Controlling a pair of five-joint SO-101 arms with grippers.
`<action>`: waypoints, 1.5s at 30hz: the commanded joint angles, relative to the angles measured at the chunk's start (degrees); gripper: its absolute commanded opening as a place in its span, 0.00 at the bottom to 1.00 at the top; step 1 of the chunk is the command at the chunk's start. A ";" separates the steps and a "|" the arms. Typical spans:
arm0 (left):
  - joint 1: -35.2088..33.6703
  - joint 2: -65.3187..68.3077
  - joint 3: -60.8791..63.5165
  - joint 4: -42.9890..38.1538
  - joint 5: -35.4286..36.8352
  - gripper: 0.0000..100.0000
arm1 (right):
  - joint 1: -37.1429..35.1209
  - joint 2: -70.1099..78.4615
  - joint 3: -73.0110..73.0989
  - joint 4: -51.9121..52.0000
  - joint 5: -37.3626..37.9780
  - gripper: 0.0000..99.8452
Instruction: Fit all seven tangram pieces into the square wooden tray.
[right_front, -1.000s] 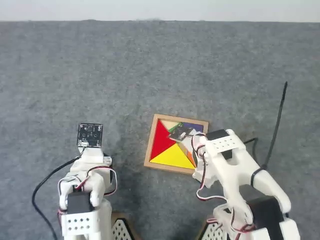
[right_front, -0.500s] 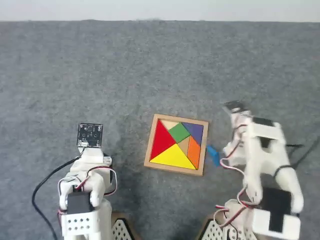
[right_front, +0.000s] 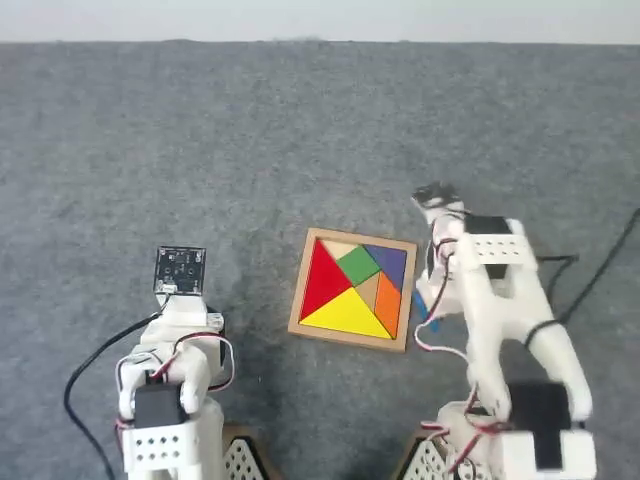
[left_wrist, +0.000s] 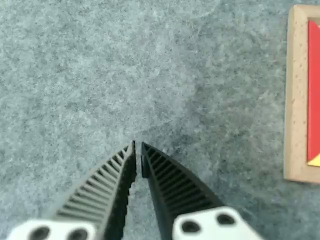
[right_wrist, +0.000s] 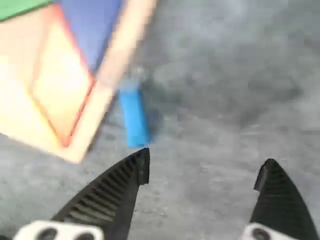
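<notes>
Right pincer (right_wrist: 207, 157) gapes wide with nothing between its jaws, poised above the grey worktop (right_front: 200, 150) just outside the tray (right_front: 297, 290), on the side away from the left arm. The tray itself looks nearly full of coloured pieces (right_front: 345, 310). A tan patch (right_front: 368, 290) near its middle may be the free slot, though I cannot tell whether that is bare floor or a piece. One small blue piece (right_wrist: 134, 117) lies on the worktop outside the tray, right against its outer rim.

By my reading, the last placement is in hand. The next move calls for lowering the open jaws around the blue piece, closing on it, then lifting it over the rim and turning it to suit the gap.

The right arm (right_front: 490, 290) stands stretched alongside the tray, wrist tipped down. The left arm (right_front: 170, 370) sits folded, well apart from the tray's opposite side, its pincer (left_wrist: 138, 146) closed to a sliver on nothing.
</notes>
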 joint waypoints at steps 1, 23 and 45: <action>-0.26 -1.05 -0.75 0.18 0.97 0.02 | 0.66 -8.66 -6.51 4.44 -3.08 0.20; -0.26 -1.05 -0.75 0.18 0.97 0.02 | -9.71 3.12 0.88 -5.05 -0.79 0.21; -0.26 -1.05 -0.75 0.18 0.97 0.02 | -9.71 -4.88 -3.69 -1.63 -0.62 0.05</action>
